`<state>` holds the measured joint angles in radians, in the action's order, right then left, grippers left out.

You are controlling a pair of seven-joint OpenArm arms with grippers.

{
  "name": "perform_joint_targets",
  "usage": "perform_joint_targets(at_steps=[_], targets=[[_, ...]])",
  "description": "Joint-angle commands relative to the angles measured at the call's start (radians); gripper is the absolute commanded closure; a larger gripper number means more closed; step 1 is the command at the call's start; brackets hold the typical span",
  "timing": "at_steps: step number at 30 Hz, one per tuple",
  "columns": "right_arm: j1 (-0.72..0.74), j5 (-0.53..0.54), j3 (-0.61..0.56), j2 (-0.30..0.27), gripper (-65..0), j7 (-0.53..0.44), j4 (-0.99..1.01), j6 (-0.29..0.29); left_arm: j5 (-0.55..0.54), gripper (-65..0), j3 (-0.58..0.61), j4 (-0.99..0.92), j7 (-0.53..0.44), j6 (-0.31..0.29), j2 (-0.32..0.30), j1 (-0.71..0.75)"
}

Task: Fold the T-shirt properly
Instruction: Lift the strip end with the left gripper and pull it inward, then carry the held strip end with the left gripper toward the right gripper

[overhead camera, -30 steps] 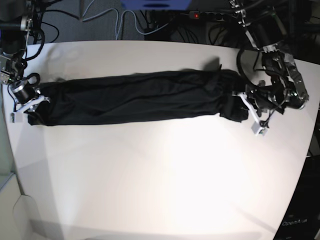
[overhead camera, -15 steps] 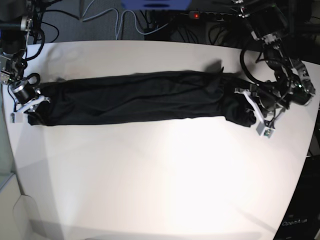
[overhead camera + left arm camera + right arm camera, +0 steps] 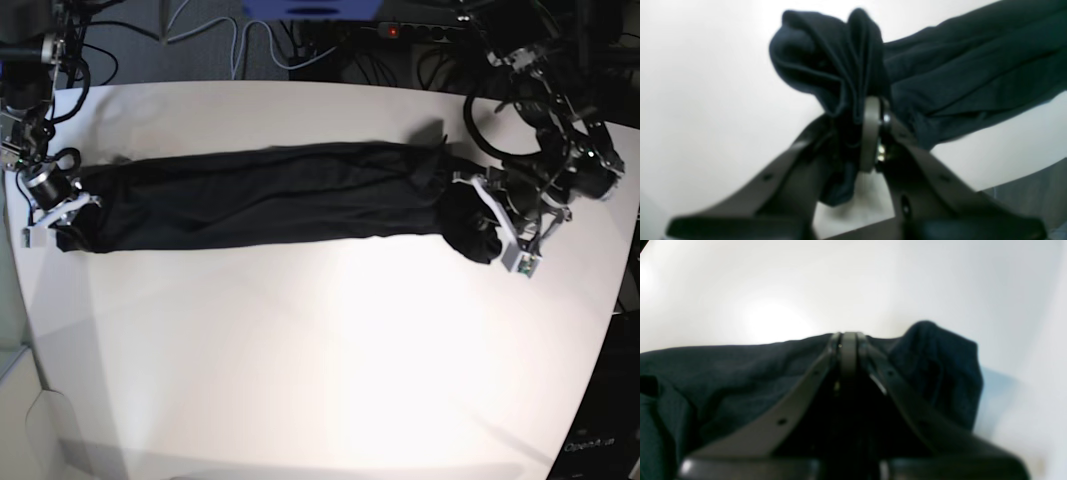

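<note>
A smooth, glossy white table (image 3: 300,350) carries one garment and two arms. The left gripper (image 3: 870,110) has its dark flat fingers clamped on a bunched wad of the soft, thin charcoal-black T-shirt (image 3: 270,195), and the right gripper (image 3: 848,340) is pinched together on the opposite end. The wrinkled cloth lies as one long narrow band across the tabletop between them.

Left hand (image 3: 853,110) clamped on bunched end of dark T-shirt (image 3: 957,80); fabric trails right across white worktop (image 3: 706,83).
</note>
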<state>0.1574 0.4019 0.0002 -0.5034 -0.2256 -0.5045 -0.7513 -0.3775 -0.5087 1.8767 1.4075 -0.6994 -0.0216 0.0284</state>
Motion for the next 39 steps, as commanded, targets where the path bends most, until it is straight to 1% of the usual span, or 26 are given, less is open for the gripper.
perform_joint_targets(at_steps=[1, 7, 9, 13, 17, 20, 25, 32, 35, 39], targets=[[-0.032, -0.174, -0.026, 0.022, 0.0, 0.246, 0.028, 0.053, -0.011, -1.8, 0.003, 0.019, -0.011, 0.001, 0.002, -0.003], [-0.040, -0.174, -0.026, 0.021, 0.0, 0.246, 0.028, 0.053, -0.011, -1.8, 0.088, 0.019, -0.011, 0.001, 0.015, 0.025], [-0.040, -0.174, -0.026, 0.021, 0.0, 0.246, 0.028, 0.053, -0.010, -1.7, 0.095, 0.019, -0.011, 0.001, 0.035, 0.028], [-0.042, -0.174, -0.026, 0.019, 0.0, 0.246, 0.028, 0.053, -0.021, -1.7, 0.117, 0.019, -0.011, 0.001, 0.041, 0.025], [-0.042, -0.174, -0.026, 0.019, 0.0, 0.246, 0.027, 0.053, -0.021, -1.7, 0.123, 0.019, -0.011, 0.001, 0.068, 0.020], [-0.040, -0.174, -0.027, 0.019, 0.0, 0.246, 0.027, 0.053, -0.019, -1.7, 0.124, 0.019, -0.011, 0.001, 0.074, -0.015], [-0.040, -0.174, -0.027, 0.018, 0.0, 0.246, 0.027, 0.053, -0.021, -1.7, 0.140, 0.019, -0.011, 0.001, 0.111, -0.055], [-0.035, -0.174, -0.027, 0.010, 0.0, 0.246, 0.027, 0.053, -0.021, -1.7, 0.255, 0.019, -0.011, 0.001, 0.174, -0.072], [-0.035, -0.174, -0.027, 0.009, 0.0, 0.246, 0.027, 0.053, -0.021, -1.7, 0.295, 0.011, -0.011, 0.001, 0.179, -0.072], [-0.034, -0.174, -0.027, -0.001, 0.0, 0.246, 0.027, 0.053, -0.021, -1.7, 0.302, 0.010, -0.011, 0.001, 0.179, -0.089]])
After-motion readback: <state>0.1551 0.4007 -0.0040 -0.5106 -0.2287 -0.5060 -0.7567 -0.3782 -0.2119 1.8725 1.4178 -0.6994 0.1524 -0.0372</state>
